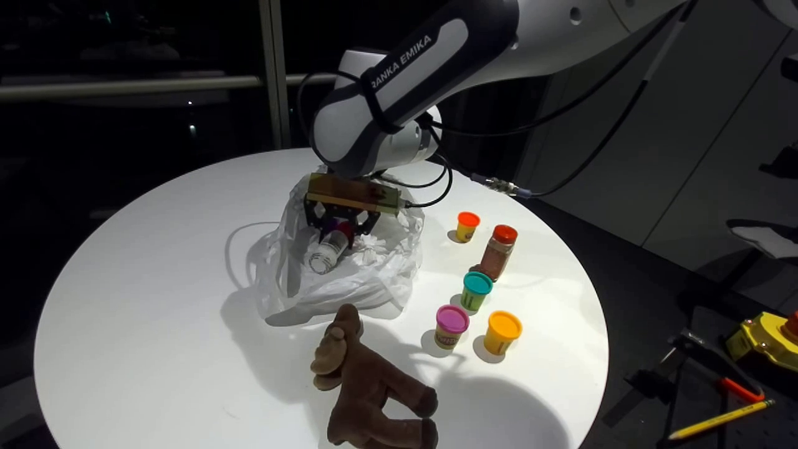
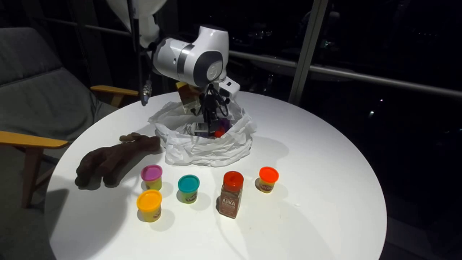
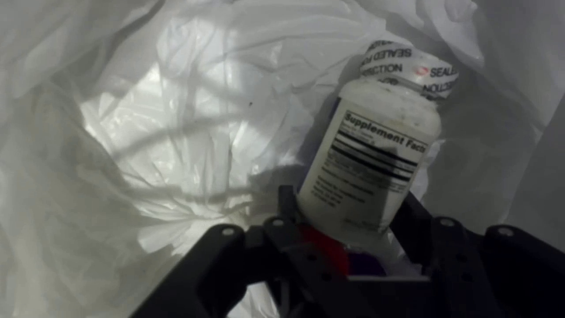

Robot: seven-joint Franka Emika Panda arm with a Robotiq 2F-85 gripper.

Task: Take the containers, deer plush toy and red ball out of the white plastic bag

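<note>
My pincer, part-way spread, has its fingers on either side of the base of a white bottle; whether they pinch it, I cannot tell. The bottle's long axis slants, cap pointing away from my pincer. Below its base, a red thing lies partly hidden. Around us all rises the white plastic bag. Farther out, the deer plush toy lies on the table, near four upright tubs and a red-lidded jar.

The table bears bag, deer, tubs, jar.
</note>
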